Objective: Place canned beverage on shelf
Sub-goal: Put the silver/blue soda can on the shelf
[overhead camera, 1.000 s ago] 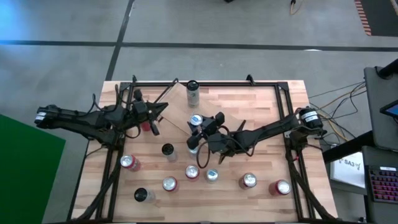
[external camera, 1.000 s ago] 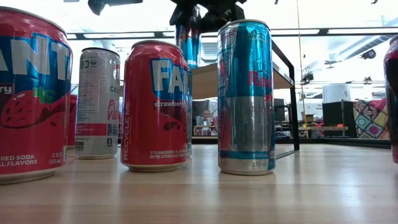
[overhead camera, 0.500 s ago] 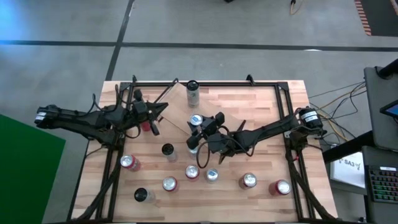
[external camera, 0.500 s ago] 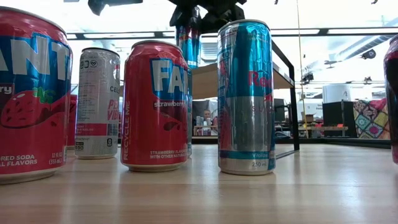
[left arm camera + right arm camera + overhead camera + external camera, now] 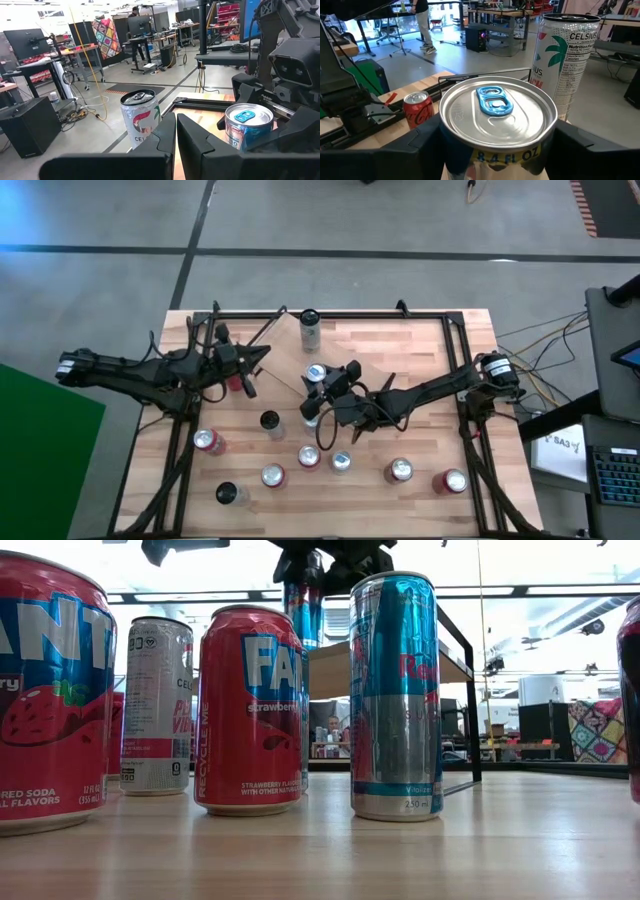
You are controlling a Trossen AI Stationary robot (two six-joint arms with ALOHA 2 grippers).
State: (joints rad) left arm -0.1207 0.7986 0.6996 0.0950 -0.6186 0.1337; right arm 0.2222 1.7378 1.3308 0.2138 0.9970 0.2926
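My right gripper point(image 5: 317, 378) is part open around a blue-and-silver can with a blue tab point(image 5: 497, 115), over the table's middle. In the low view the can point(image 5: 303, 612) shows high up, level with the shelf's light-wood plank point(image 5: 400, 665) and next to it; its bottom is hidden behind a red Fanta can point(image 5: 250, 710). A white Celsius can point(image 5: 310, 330) stands upright just beyond that can. My left gripper point(image 5: 258, 358) is shut and empty at the far left, its fingers pointing toward the Celsius can point(image 5: 140, 120). My right gripper is at the can's side wall point(image 5: 451, 152) just under the top rim, with one finger point(image 5: 415, 147) on each side. The fingers come nearly level from the table's right side. The can stands upright between the fingers; whether its bottom rests on anything is hidden.
A red Coca-Cola can point(image 5: 235, 383) stands under my left arm. Several cans stand along the near part of the table, among them a Red Bull point(image 5: 395, 700) and a second Fanta point(image 5: 50, 690). A dark-topped can point(image 5: 270, 421) stands left of my right gripper.
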